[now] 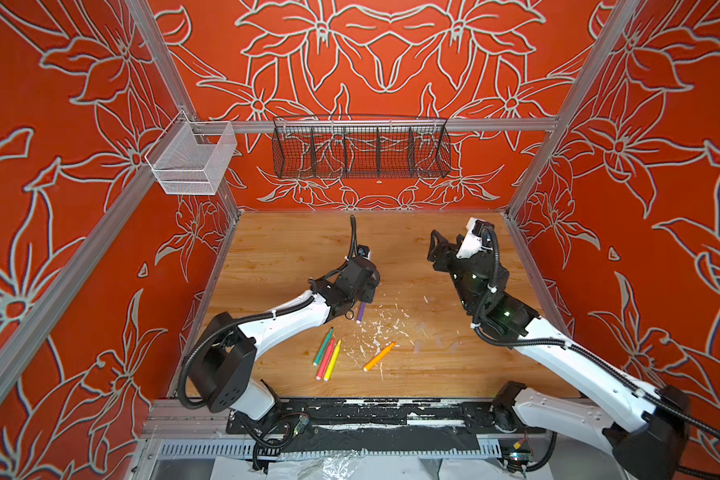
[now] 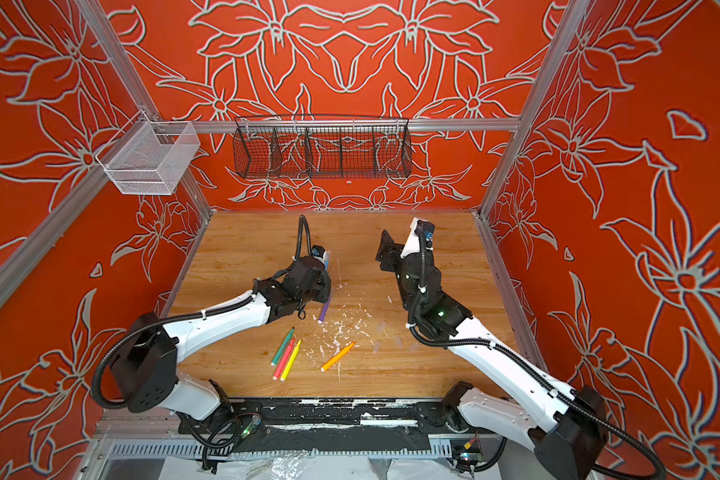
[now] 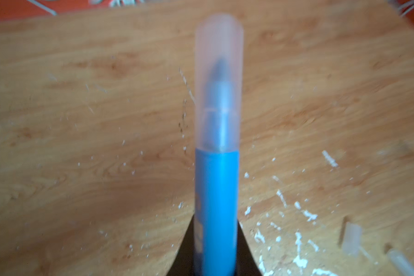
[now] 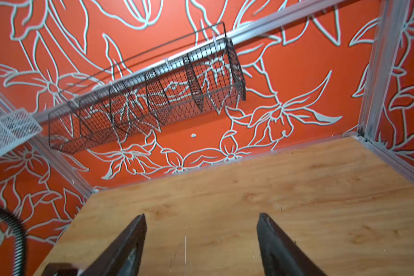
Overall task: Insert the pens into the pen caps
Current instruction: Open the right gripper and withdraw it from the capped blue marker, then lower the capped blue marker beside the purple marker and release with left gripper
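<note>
the blue pen (image 3: 216,203) and its pen cap (image 3: 219,83) are blurred, and the pen's back end is cut off by the edge. the purple pen (image 1: 361,311) is partly hidden under the left arm (image 1: 350,286). the loose caps (image 1: 420,328) are too faint to be counted.

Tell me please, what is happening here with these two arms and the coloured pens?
The left fingers are shut on a blue pen, and a clear cap already sits over its tip. The right fingers are open and empty, held above the wooden table. The green pen, pink-red pen, yellow pen and orange pen lie uncapped on the table. The purple pen lies partly under the left arm. A loose cap lies nearby.
</note>
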Controlling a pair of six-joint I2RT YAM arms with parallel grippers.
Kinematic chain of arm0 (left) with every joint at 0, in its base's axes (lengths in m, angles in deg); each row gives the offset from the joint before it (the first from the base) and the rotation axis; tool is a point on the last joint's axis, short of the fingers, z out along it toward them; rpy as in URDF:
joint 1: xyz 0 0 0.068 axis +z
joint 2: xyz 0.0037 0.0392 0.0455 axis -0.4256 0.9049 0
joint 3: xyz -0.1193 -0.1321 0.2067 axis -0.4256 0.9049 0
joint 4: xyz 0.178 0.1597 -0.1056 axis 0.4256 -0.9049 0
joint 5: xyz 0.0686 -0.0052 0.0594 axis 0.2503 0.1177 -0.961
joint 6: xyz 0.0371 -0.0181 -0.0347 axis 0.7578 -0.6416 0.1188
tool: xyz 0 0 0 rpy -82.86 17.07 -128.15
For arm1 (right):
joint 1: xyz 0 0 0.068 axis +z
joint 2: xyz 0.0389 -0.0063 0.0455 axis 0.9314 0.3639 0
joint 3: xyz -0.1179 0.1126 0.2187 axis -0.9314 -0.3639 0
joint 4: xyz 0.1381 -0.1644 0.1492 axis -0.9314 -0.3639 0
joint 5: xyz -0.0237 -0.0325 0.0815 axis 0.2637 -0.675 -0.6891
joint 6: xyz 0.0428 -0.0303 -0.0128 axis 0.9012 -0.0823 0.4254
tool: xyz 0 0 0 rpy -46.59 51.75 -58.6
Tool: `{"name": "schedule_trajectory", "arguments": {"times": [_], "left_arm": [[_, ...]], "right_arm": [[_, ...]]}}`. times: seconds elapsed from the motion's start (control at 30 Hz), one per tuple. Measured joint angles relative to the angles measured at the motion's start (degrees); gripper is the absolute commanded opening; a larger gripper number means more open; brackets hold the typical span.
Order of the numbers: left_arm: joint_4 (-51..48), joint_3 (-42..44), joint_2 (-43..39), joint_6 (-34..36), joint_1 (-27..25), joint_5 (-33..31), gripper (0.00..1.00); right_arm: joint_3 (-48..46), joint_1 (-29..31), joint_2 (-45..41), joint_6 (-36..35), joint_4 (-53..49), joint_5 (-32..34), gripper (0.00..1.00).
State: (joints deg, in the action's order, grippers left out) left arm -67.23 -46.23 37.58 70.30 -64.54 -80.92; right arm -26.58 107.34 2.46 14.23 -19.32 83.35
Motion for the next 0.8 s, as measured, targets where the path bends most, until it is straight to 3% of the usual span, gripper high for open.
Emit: {"name": "schedule_trajectory", "arguments": {"times": [0.1,0.27,0.47,0.8], "left_arm": [[-5.6,-3.7,3.5,-1.0,0.2,-0.4,0.0],[-9.4,-4.8,3.6,-2.7,0.3,-1.5,0.0],[-14.4,-4.6,5.3,-4.8,1.1,-1.8,0.0],[-15.2,1.4,5.7,-6.0,1.4,0.8,0.0]], "right_arm": [[5.9,-0.1,-0.7,2.8,-11.3,-3.4,0.75],[8.9,-0.1,-3.5,5.7,-19.9,-11.6,0.75],[4.9,-0.1,-3.3,8.8,-26.6,-17.9,0.73],[-5.7,-0.1,-7.1,13.2,-27.7,-23.0,0.73]]}}
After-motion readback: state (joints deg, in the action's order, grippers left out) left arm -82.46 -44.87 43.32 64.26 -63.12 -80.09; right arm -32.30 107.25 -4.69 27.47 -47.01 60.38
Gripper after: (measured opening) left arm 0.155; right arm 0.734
